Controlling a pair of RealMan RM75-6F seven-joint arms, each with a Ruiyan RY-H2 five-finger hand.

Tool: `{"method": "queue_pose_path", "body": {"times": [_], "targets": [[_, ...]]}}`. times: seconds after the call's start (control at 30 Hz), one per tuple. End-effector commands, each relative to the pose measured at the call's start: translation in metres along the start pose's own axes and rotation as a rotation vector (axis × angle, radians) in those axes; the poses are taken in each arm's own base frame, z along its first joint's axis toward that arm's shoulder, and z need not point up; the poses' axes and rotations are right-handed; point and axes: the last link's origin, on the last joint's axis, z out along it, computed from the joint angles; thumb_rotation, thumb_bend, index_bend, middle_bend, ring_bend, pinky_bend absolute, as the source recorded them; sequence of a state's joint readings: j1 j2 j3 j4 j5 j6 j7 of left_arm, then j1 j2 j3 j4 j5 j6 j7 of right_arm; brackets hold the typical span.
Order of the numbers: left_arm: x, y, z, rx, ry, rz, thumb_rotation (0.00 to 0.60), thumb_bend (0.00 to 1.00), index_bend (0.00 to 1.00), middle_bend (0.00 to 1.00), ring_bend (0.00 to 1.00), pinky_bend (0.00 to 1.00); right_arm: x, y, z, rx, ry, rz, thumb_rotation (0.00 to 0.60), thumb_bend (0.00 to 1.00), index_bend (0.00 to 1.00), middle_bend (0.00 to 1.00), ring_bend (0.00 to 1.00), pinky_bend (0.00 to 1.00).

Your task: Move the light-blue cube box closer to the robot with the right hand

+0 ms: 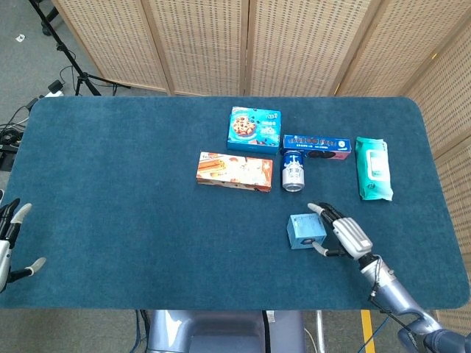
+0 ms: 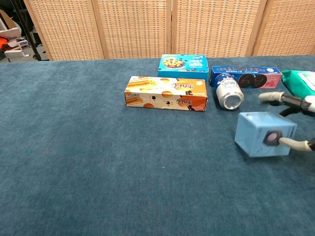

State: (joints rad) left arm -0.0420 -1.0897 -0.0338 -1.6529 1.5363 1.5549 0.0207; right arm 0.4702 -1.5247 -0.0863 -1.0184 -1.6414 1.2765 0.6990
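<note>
while flat on table, light-blue cube box beside right hand

A cookie box, orange carton, can, blue packet and probably wipes lie grouped

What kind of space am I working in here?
Likely a lab or studio recording setup, not a home: a dark-blue carpeted table walled by woven wicker folding screens, with black equipment stands and floor cables beyond its far-left corner.
</note>
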Motion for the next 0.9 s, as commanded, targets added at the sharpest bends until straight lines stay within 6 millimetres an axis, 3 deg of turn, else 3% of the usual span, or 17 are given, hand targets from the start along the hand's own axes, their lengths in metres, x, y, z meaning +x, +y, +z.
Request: {"method": "queue_pose_path", "body": {"times": [0.03, 0.17, 0.4, 0.53, 0.73, 0.9], "targets": [[0.0, 0.0, 0.0, -0.001, -0.001, 0.001, 0.6, 0.0, 0.0, 0.0, 0.0, 0.0, 0.015, -0.004, -0.012, 0.025, 0.031, -0.046, 0.6, 0.3, 0.0, 0.0, 0.0, 0.09], [0.0, 0.0, 0.0, 0.001, 0.002, -0.002, 0.6, 0.0, 0.0, 0.0, 0.0, 0.0, 0.035, -0.01, -0.022, 0.053, 0.05, -0.103, 0.6, 0.24, 0.0, 0.0, 0.0, 0.07], [0.0, 0.001, -0.001, -0.009, -0.001, 0.001, 0.6, 0.0, 0.0, 0.0, 0.0, 0.0, 0.059, -0.031, -0.024, 0.085, -0.031, -0.298, 0.6, 0.01, 0.0, 0.0, 0.0, 0.04], [0.0, 0.002, -0.001, -0.009, 0.001, 0.002, 0.6, 0.0, 0.0, 0.0, 0.0, 0.0, 0.068, -0.049, -0.014, 0.089, -0.097, -0.424, 0.6, 0.0, 0.0, 0.0, 0.0, 0.02], [0.0, 0.001, -0.001, -0.005, 0.0, 0.003, 0.6, 0.0, 0.0, 0.0, 0.0, 0.0, 0.061, -0.088, 0.013, 0.073, -0.234, -0.542, 0.6, 0.0, 0.0, 0.0, 0.0, 0.02], [0.0, -0.001, 0.0, 0.001, -0.001, 0.001, 0.6, 0.0, 0.0, 0.0, 0.0, 0.0, 0.047, -0.103, 0.025, 0.028, -0.28, -0.615, 0.6, 0.0, 0.0, 0.0, 0.0, 0.02]]}}
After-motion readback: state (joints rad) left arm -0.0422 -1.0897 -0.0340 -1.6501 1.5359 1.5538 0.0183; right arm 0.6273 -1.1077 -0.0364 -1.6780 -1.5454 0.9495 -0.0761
